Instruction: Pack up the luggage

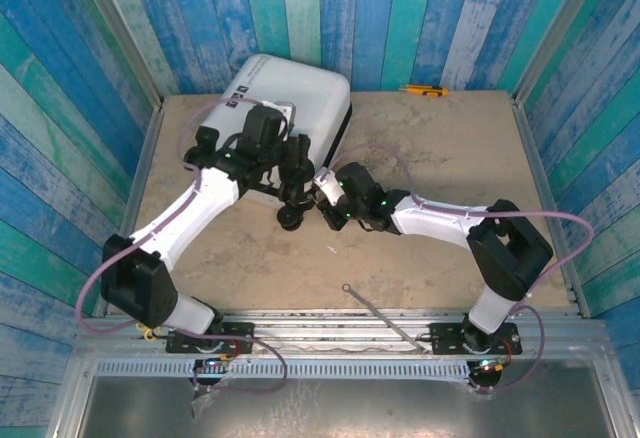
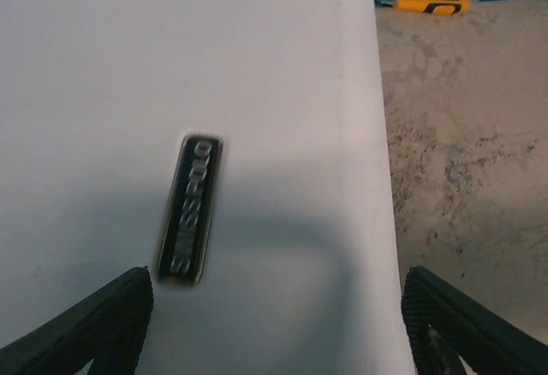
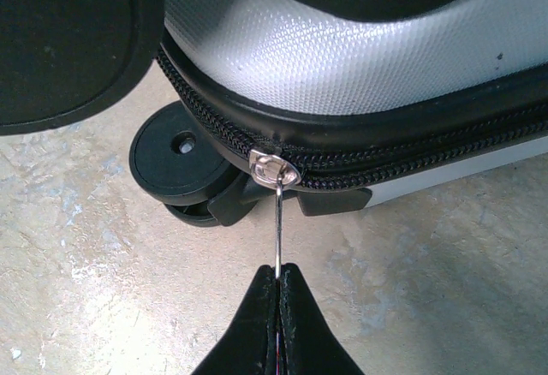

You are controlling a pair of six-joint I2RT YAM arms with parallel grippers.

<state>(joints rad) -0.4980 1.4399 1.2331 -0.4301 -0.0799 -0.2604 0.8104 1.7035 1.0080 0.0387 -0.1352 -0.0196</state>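
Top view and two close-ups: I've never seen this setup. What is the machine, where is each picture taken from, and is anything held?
Two white robot arms are bolted at the table's near edge. The top view looks down from above; the close-ups come from a camera on each wrist. A white suitcase lies on the table, a yellow tool at the far edge. The left gripper hangs open over the shell. The right gripper is shut on the suitcase's zipper pull.
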